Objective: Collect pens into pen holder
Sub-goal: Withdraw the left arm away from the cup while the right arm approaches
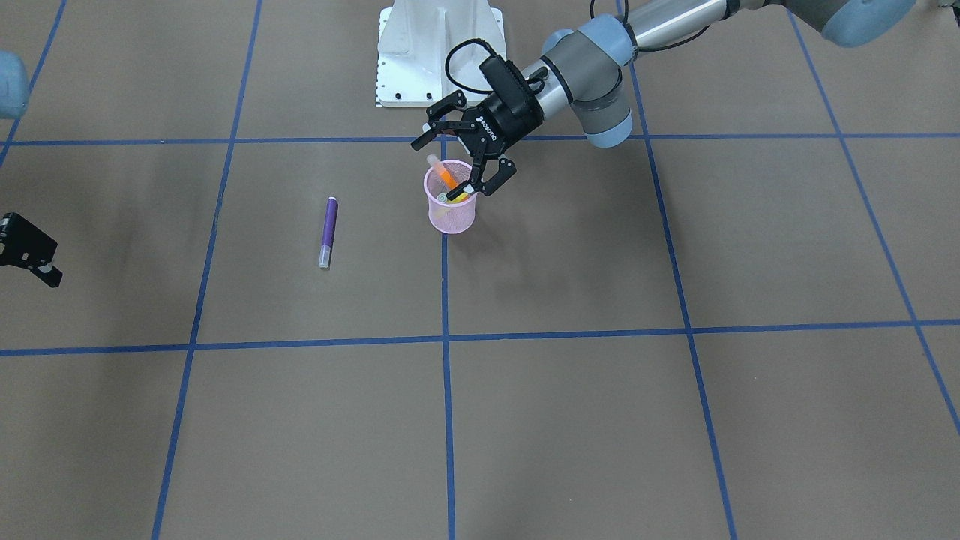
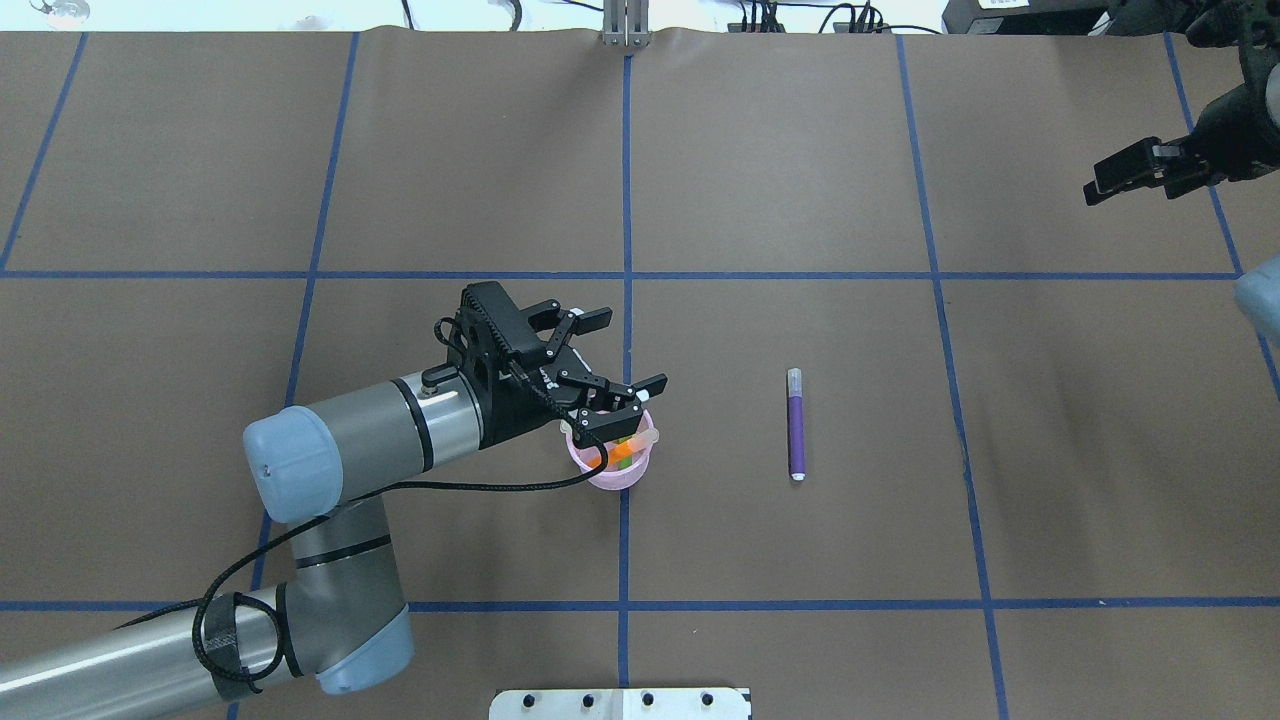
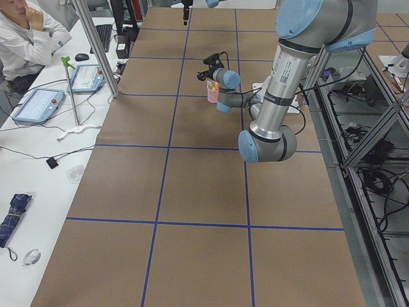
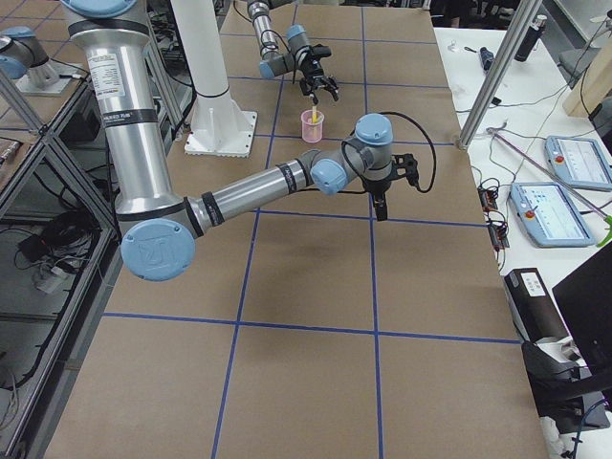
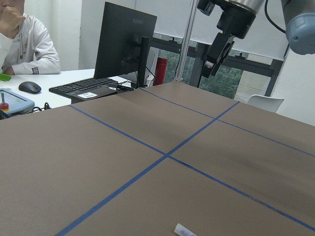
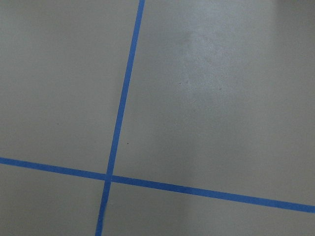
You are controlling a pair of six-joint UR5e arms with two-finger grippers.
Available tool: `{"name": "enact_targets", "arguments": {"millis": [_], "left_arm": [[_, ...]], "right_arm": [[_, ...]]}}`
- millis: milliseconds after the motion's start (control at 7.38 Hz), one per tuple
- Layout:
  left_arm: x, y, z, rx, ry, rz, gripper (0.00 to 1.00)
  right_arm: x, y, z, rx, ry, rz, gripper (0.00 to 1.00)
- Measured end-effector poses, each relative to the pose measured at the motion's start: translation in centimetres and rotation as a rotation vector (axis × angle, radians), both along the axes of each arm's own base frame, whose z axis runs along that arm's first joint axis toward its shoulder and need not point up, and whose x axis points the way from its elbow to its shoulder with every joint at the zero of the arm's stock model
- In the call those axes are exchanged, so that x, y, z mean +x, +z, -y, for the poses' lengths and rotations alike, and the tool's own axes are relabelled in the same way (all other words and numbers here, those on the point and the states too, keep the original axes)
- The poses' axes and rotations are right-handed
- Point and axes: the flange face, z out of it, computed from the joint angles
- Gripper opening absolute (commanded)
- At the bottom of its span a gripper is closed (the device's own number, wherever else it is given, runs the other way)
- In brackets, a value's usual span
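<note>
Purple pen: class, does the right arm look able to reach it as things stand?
Probably yes: the purple pen lies alone on the table, on the side of the cup toward the right gripper.

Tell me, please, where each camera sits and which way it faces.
Front-facing: across the table, facing robot; left gripper over pen holder.
Overhead: behind robot, looking down; shares pen holder and purple pen.
Exterior left: table end; left arm near.
Exterior right: opposite end; right arm near.
Left wrist: looks toward right gripper.
Right wrist: down at tape lines.
</note>
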Motion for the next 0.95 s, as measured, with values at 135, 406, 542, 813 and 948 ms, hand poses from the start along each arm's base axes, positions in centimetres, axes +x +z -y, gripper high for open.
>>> {"name": "enact_targets", "arguments": {"millis": [135, 406, 542, 813, 948], "left_arm": [[-1.5, -0.8, 1.9, -0.063, 0.025, 0.081, 1.00], [-5.6, -1.5, 6.1, -0.252, 0.084, 0.309, 1.00], [-7.9, -1.4, 7.6, -0.375, 0.106, 0.440, 1.00], [-13.0, -1.1, 9.2, -0.579, 0.131, 0.616, 1.00], [-15.7, -1.3, 9.9, -0.646, 0.159, 0.638, 1.00]], "right_arm": [[-0.4, -0.3, -0.2, -0.004, -0.001, 0.006, 1.00], [-2.0, -1.4, -0.7, -0.027, 0.007, 0.026, 1.00], [-3.1, -2.4, -1.3, -0.042, 0.014, 0.040, 1.00], [-6.3, -4.8, -3.3, -0.072, 0.042, 0.060, 1.00], [-8.6, -6.1, -4.4, -0.085, 0.058, 0.063, 1.00]]}}
